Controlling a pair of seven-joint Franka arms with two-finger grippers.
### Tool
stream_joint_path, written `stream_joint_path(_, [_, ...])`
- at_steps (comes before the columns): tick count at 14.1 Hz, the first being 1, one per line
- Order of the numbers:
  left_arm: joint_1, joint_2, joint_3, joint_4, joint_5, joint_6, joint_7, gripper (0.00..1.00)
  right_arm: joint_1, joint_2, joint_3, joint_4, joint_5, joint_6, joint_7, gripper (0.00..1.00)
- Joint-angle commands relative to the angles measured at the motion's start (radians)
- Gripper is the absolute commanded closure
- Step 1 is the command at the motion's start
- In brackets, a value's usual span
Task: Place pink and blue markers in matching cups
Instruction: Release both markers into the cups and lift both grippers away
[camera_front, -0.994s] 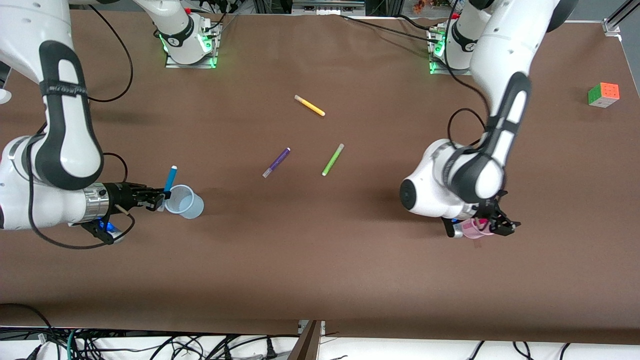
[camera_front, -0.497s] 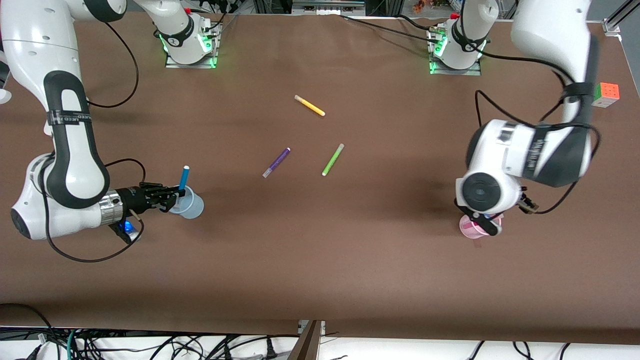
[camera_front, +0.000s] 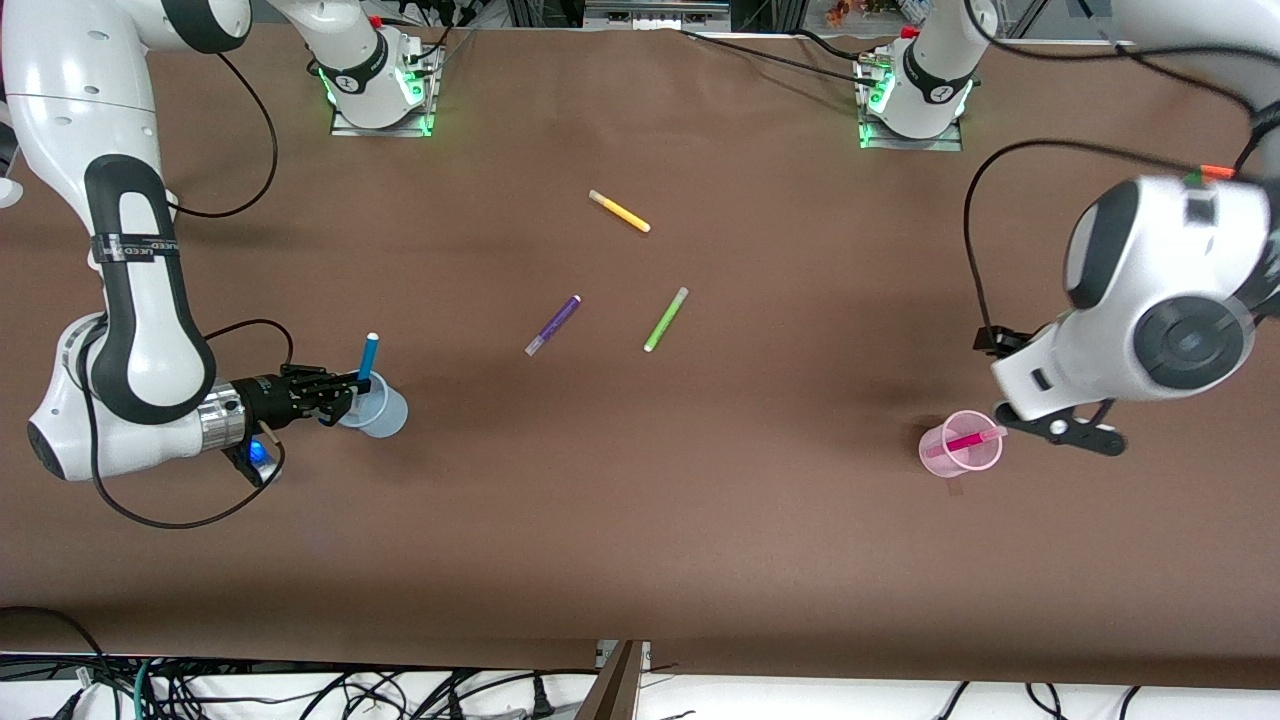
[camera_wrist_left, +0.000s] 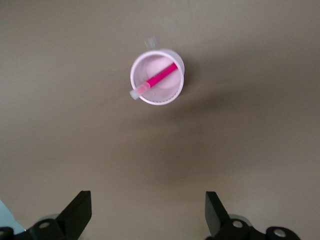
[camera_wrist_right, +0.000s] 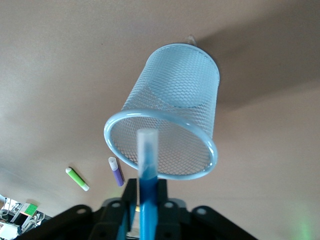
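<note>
The right gripper (camera_front: 335, 397) is closed on the slim mid-blue marker with a pale cap (camera_front: 367, 358), which it holds upright at the rim of the pale blue mesh cup (camera_front: 375, 408), on the side toward the right arm's end of the table. The marker's lower end is already inside the cup, I judge. To do this step well, the lower tip should stay inside the cup's opening, and the fingers should open only when the tip is below the rim; the cup looks light, so a push on its rim could tip it.

The magenta-pink marker with a paler cap (camera_front: 964, 441) already lies slanted in the pale pink cup (camera_front: 960, 445). The left gripper (camera_wrist_left: 147, 215) hangs above, fingers wide apart and holding nothing.

The brown table (camera_front: 700, 540) is flat and matte. From the blue cup, a purple marker (camera_front: 553, 325) and a lime-green marker (camera_front: 665, 319) lie at about 2 o'clock, and a yellow marker (camera_front: 619, 211) lies farther from the front camera. Cables run along the table's edges.
</note>
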Motion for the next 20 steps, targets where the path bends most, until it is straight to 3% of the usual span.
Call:
stream_joint_path(1, [0.041, -0.073, -0.010, 0.046, -0.094, -0.012, -0.021, 0.00, -0.016, -0.008, 0.012, -0.008, 0.023, -0.013, -0.014, 0.26])
stream_joint_path(4, [0.079, -0.163, 0.035, 0.019, -0.154, 0.008, -0.029, 0.00, -0.020, -0.017, 0.012, 0.004, 0.025, -0.053, -0.005, 0.26])
stream_joint_path(5, [0.066, -0.216, 0.064, -0.047, -0.165, 0.037, -0.032, 0.00, -0.021, -0.032, 0.012, 0.018, 0.025, -0.075, 0.004, 0.27])
stream_joint_path(8, [0.046, -0.458, 0.135, -0.409, -0.221, 0.248, -0.052, 0.00, -0.020, -0.118, 0.004, 0.046, 0.009, -0.149, 0.001, 0.27])
stream_joint_path(10, [0.029, -0.510, 0.135, -0.512, -0.212, 0.314, -0.053, 0.00, -0.023, -0.199, 0.004, 0.047, -0.001, -0.203, 0.006, 0.26])
stream_joint_path(12, [0.029, -0.514, 0.124, -0.526, -0.208, 0.306, -0.063, 0.00, -0.015, -0.300, 0.010, 0.047, -0.090, -0.247, 0.006, 0.21])
stream_joint_path(14, [0.029, -0.504, 0.104, -0.512, -0.161, 0.270, -0.067, 0.00, -0.010, -0.418, 0.018, 0.046, -0.165, -0.290, 0.003, 0.02])
stream_joint_path(17, [0.034, -0.500, 0.084, -0.508, -0.140, 0.272, -0.093, 0.00, -0.006, -0.543, 0.019, 0.046, -0.252, -0.402, 0.000, 0.01])
stream_joint_path(20, [0.042, -0.482, 0.084, -0.494, -0.154, 0.270, -0.099, 0.00, 0.020, -0.647, 0.097, 0.020, -0.429, -0.505, 0.004, 0.01])
